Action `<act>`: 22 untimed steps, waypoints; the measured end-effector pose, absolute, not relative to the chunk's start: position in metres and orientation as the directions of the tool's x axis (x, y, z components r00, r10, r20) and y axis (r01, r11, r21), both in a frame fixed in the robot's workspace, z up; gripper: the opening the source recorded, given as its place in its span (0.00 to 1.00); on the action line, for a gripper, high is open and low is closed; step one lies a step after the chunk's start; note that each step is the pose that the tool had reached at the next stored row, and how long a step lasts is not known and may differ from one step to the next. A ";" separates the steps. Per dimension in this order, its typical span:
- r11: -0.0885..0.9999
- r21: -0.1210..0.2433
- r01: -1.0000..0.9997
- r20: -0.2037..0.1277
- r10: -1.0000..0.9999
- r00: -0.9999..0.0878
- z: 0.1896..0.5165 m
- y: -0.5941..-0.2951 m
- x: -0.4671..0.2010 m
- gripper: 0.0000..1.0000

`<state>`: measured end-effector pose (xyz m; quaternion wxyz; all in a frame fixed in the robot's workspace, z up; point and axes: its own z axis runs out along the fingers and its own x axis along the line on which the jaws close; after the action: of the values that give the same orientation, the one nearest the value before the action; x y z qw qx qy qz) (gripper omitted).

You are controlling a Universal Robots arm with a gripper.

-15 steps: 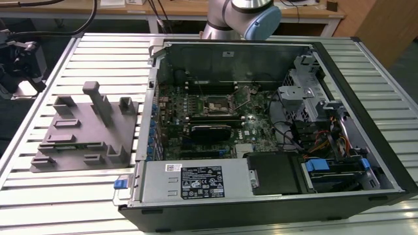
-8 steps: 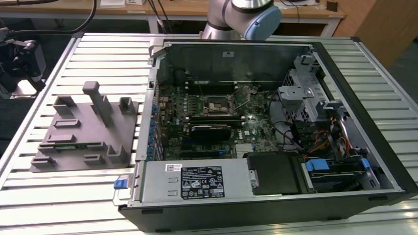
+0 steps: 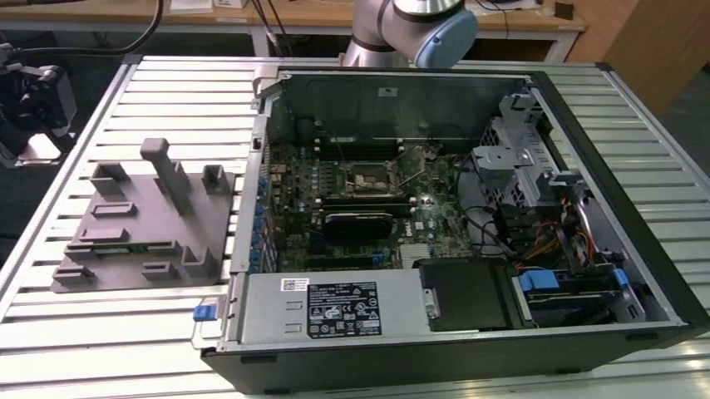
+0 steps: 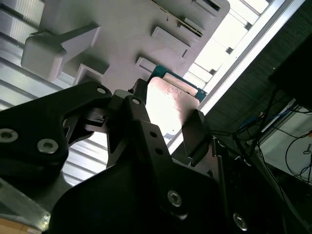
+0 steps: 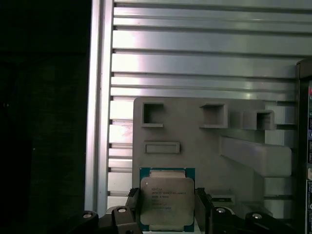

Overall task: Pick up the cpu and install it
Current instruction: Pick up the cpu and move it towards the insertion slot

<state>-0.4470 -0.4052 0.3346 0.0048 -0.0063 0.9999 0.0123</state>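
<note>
The claw is gripping the cpu, narrowed down onto it, with its 2 black fingers pressing on 2 opposite edges of the chip in both wrist views. The silver top plate is facing the first wrist view, and the green board rim is showing around it. Holding it by the edges is probably sparing the underside from contact and keeping the chip flat and square to the claw for a straight seat. The cpu is hanging in the air above the grey tray, over the tray's edge where it meets the slatted tabletop. It looks large against the tray, so I am judging it well clear of the tray and not resting in any pocket. In the exterior view the tray is lying on the tabletop just beside the open PC case, on the exterior view's left. That is putting the pickup spot close to the socket on the motherboard. The arm is rising from behind the case. The cpu is not yet in the socket.
</note>
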 end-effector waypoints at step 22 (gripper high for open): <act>1.000 0.025 -0.013 -0.010 -0.012 -1.000 0.348 -0.405 -0.447 0.53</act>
<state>-0.4471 -0.4051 0.3481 0.0048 -0.0063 0.9999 0.0123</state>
